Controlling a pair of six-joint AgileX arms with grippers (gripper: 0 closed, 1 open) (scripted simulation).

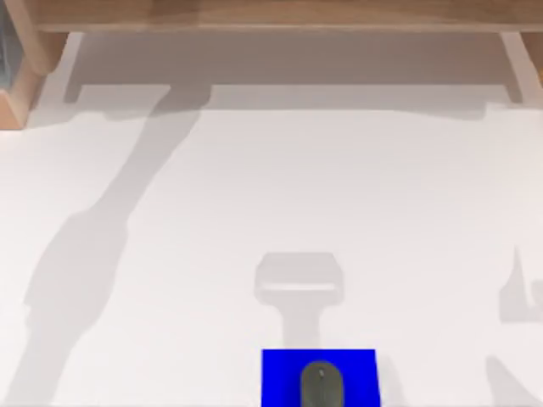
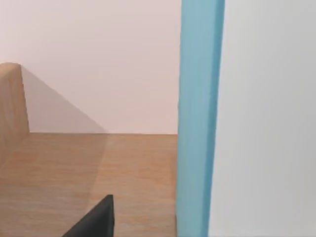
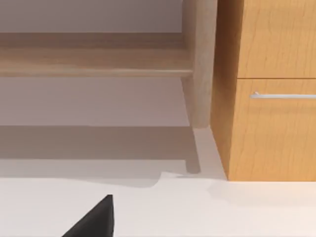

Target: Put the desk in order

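Observation:
The desk (image 1: 254, 186) is a wide white tabletop with a light-brown raised shelf (image 1: 280, 15) along its far edge. At the near edge a dark grey mouse (image 1: 321, 386) lies on a small blue pad (image 1: 278, 377). A dark part of my left gripper (image 2: 94, 222) shows over a wooden surface (image 2: 74, 168), close to an upright light-blue slab (image 2: 197, 118) with a white face (image 2: 266, 118) beside it. A dark part of my right gripper (image 3: 94, 219) hangs over the white tabletop (image 3: 197, 207), facing the shelf (image 3: 94, 61).
A wooden drawer unit (image 3: 271, 98) with a metal handle (image 3: 284, 95) stands beside the shelf's leg (image 3: 200, 64). A wooden side wall (image 1: 21, 76) with something grey-blue (image 1: 5, 51) sits at the far left corner. Arm shadows fall across the tabletop's left and right.

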